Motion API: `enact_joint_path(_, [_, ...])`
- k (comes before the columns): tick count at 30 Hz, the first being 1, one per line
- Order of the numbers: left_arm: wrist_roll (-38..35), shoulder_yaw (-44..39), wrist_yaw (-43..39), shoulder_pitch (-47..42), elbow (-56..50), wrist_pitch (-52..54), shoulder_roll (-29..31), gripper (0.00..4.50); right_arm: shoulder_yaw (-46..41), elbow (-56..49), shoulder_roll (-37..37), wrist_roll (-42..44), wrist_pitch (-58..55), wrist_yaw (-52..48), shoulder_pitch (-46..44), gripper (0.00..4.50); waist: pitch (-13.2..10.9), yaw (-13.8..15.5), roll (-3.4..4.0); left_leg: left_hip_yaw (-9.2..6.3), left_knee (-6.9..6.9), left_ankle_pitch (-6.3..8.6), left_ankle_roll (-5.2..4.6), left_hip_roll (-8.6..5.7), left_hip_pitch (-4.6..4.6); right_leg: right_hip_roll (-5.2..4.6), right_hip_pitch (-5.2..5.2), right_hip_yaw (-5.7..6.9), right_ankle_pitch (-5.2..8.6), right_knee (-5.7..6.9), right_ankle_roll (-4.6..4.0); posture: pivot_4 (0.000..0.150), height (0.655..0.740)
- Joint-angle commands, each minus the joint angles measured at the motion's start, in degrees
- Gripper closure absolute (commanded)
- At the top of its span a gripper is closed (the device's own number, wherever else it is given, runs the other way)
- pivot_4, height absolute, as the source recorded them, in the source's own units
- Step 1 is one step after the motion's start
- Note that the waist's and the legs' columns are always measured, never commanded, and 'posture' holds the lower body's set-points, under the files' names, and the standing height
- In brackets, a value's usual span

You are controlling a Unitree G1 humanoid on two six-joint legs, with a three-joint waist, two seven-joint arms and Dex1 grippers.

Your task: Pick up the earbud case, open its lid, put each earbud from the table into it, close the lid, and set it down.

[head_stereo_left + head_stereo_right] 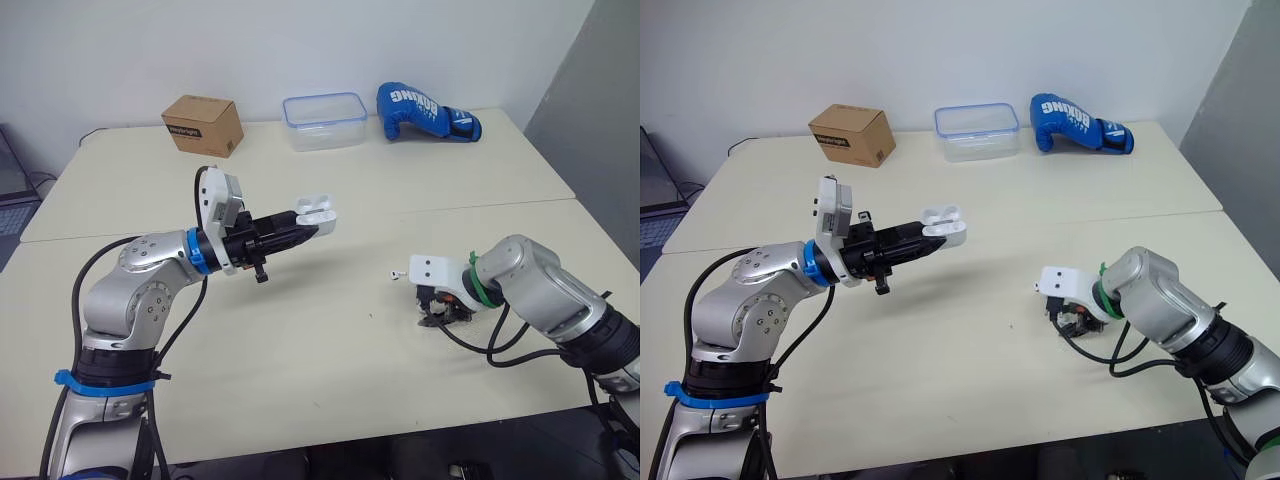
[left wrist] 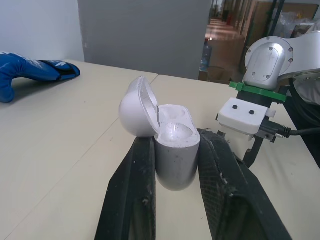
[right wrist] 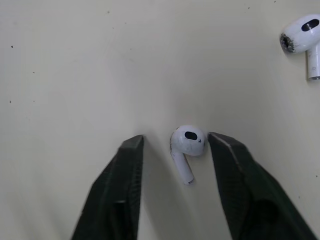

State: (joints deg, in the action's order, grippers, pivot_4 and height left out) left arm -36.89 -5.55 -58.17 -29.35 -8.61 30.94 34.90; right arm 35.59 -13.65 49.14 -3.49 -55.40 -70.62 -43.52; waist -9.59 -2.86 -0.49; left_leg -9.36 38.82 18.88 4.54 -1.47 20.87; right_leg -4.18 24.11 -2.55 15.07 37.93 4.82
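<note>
1. Right wrist view: my right gripper (image 3: 175, 141) is released, its two fingers spread and pointing down at the table (image 3: 60, 60). One earbud (image 3: 186, 146) lies on the table between them, closer to one finger than the other.
2. The second earbud (image 3: 301, 41) lies on the table outside those fingers. From the head camera it sits at about 10 o'clock from my right gripper, near it.
3. My left gripper (image 1: 306, 228) is clenched on the lower body of the earbud case (image 1: 316, 211) and holds it in the air over the table. The lid stands hinged open, and the wells I can see look empty.
4. From the head camera, the earbud case is at about 10 o'clock from my right gripper, well apart from it and from both earbuds.
5. Along the table's far edge, a cardboard box (image 1: 203, 125) sits at 11 o'clock, a clear plastic container (image 1: 323, 121) at 12 o'clock and a blue boxing glove (image 1: 427, 111) at 1 o'clock.
</note>
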Motion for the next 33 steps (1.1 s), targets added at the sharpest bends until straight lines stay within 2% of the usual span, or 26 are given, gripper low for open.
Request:
enact_joint_path(1, [-0.7,-0.6,-0.1,-0.3,-2.1,-0.2,0.5,3.71,-0.1,-0.3,0.4,-0.5,-0.1,0.2,-1.2,2.99,0.0,0.0,0.0,0.0,0.0,0.0,0.0,0.0,0.0,0.0,0.0,0.0,0.0,0.0,0.0,0.15,0.74])
enact_joint_path(9, [-0.6,-0.5,0.0,-0.4,-1.9,-0.4,0.4,3.71,0.1,0.6,0.0,-0.7,0.1,0.5,-1.8,2.99,0.0,0.0,0.0,0.0,0.0,0.0,0.0,0.0,0.0,0.0,0.0,0.0,0.0,0.0,0.0,0.15,0.74])
enact_joint_path(14, [-0.6,-0.6,0.0,-0.3,-1.9,-0.5,0.4,3.71,0.3,1.3,-0.1,-0.9,0.7,0.6,-1.9,4.1,0.0,0.0,0.0,0.0,0.0,0.0,0.0,0.0,0.0,0.0,0.0,0.0,0.0,0.0,0.0,0.15,0.74])
enact_joint_path(20, [-0.4,-0.7,0.3,0.1,-1.9,-0.8,0.1,3.71,-0.7,1.5,-0.3,0.0,-0.2,0.9,-1.5,4.1,0.0,0.0,0.0,0.0,0.0,0.0,0.0,0.0,0.0,0.0,0.0,0.0,0.0,0.01,0.0,0.15,0.74])
enact_joint_path(23, [0.5,-1.4,1.9,0.8,-1.5,-2.2,-0.6,3.71,-7.1,0.4,-1.5,4.3,-5.0,1.8,-0.9,4.1,0.0,0.0,0.0,0.0,0.0,0.0,0.0,0.0,0.0,0.0,0.0,-0.01,0.0,0.01,0.0,0.15,0.74])
enact_joint_path(25, [1.2,-1.8,3.0,1.0,-0.8,-3.5,-1.2,3.71,-15.3,0.2,-4.6,8.8,-10.9,3.8,-0.5,4.1,0.0,0.1,0.0,-0.01,0.0,0.0,0.0,0.01,0.0,0.0,0.01,0.0,0.0,0.01,0.0,0.15,0.74])
enact_joint_path(28, [2.3,-1.8,4.2,1.0,0.4,-5.4,-2.2,3.71,-28.6,-0.7,-12.0,14.1,-22.5,8.8,-0.1,4.1,0.0,0.3,0.0,-0.01,0.0,0.0,0.0,0.0,0.0,0.0,0.01,-0.01,-0.01,0.03,-0.01,0.15,0.74])
enact_joint_path(33, [4.6,-1.6,6.5,-0.4,3.6,-9.5,-4.7,3.71,-46.8,-6.1,-27.3,16.4,-35.8,19.5,-0.8,4.1,0.0,0.7,0.01,-0.03,-0.01,0.0,0.01,-0.01,0.0,0.0,0.04,-0.01,-0.01,0.08,-0.02,0.15,0.74])
